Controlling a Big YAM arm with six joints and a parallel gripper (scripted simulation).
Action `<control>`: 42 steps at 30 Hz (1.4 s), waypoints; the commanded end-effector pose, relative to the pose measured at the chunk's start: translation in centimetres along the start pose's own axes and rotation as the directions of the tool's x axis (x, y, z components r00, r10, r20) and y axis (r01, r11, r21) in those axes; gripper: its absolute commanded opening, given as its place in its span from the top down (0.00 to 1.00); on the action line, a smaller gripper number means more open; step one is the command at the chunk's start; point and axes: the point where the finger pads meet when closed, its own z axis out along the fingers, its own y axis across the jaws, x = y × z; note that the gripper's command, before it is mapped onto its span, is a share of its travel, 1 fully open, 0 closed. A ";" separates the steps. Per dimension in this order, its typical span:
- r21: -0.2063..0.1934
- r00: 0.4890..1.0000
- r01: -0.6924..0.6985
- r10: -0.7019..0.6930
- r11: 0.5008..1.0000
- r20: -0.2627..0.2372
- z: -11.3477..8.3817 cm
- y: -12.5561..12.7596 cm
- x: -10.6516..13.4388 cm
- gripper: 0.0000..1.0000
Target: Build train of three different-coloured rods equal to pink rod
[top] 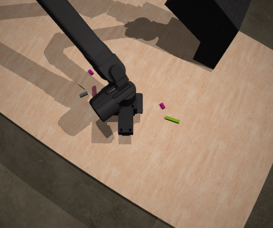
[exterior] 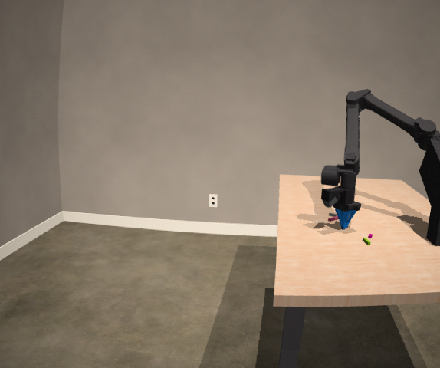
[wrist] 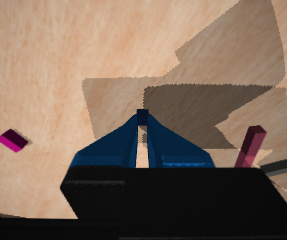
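My gripper points down at the table and is shut on a small blue rod, which is pinched at the fingertips, at or just above the table top. In the exterior view the blue fingers reach down to the table. The arm hides the fingers and the blue rod in the top view. A pink rod lies in shadow beside the wrist, partly hidden, and a grey rod lies next to it. Both show at the right of the wrist view, pink and grey. One magenta rod lies behind the arm. Another magenta rod lies near a lime rod.
The arm's black base box stands at the table's far right corner. The table's near edge runs diagonally below the gripper. The arm's link passes to the right of the rods at the left.
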 end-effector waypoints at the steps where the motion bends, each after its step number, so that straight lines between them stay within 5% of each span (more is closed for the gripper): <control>1: -0.003 1.000 0.000 0.000 1.000 0.000 0.4 0.0 0.0 0.96; 12: -0.003 1.000 0.000 0.000 1.000 0.000 0.3 0.0 -0.1 0.96; 31: 0.019 0.999 -0.018 0.017 1.000 0.036 -10.5 -1.0 -1.4 0.96; 33: 0.019 0.999 -0.019 0.018 1.000 0.036 -11.2 -1.0 -1.4 0.96; 37: -0.010 1.000 -0.002 0.002 1.000 -0.016 -9.4 0.2 0.4 0.96; 41: -0.008 1.000 -0.007 0.007 1.000 -0.013 -9.5 0.1 0.3 0.96; 42: 0.012 1.000 -0.006 0.005 1.000 0.024 -10.9 0.1 -0.7 0.96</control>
